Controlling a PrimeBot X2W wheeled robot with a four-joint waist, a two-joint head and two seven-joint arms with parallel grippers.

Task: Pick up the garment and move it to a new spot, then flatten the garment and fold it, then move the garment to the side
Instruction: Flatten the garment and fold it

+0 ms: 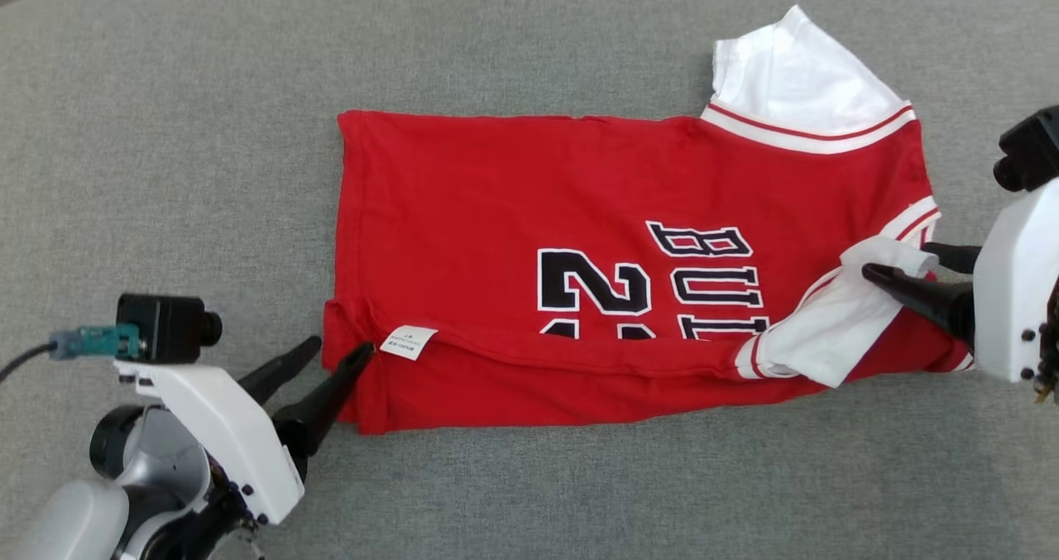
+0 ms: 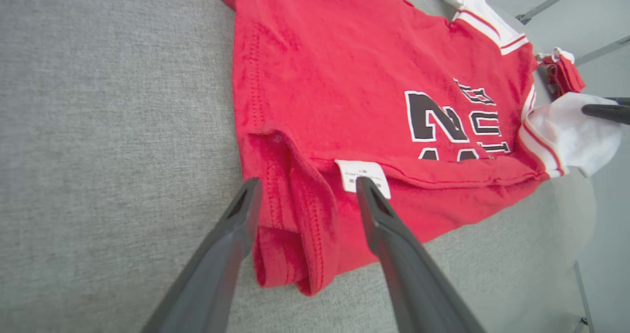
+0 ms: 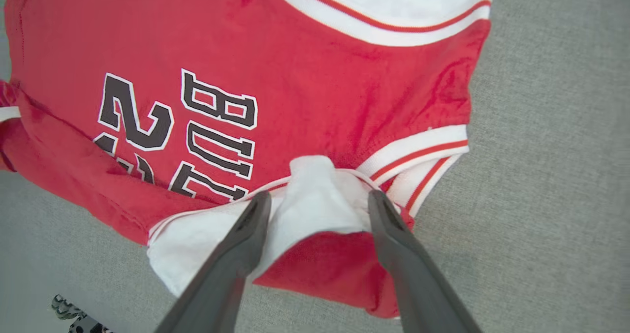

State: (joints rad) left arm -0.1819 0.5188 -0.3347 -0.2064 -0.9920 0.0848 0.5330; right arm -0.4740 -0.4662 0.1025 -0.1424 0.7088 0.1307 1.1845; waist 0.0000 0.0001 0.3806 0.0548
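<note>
**Item:** red jersey [image 1: 513, 212], short-sleeved, with black numerals and lettering outlined in white and red-and-white trim.

**Location:** lies flat at the middle of the grey surface [image 1: 165, 130], long axis across the head view, hem toward the robot's left and neck toward its right.

**Condition:** the near long edge is folded up over the body and covers the lower part of the print. A white care label [image 1: 408, 341] lies exposed at the fold near the hem. The near white sleeve [image 1: 827, 328] lies folded inward over the red cloth. The far sleeve [image 1: 786, 72] lies spread on the surface beyond the body.

**Left hand** [image 1: 341, 347]**:** fingers apart at the near hem corner, one tip at the care label and the other at the hem edge.

**Right hand** [image 3: 320, 196]**:** fingers apart, standing either side of a raised bunch of the near white sleeve.
</note>
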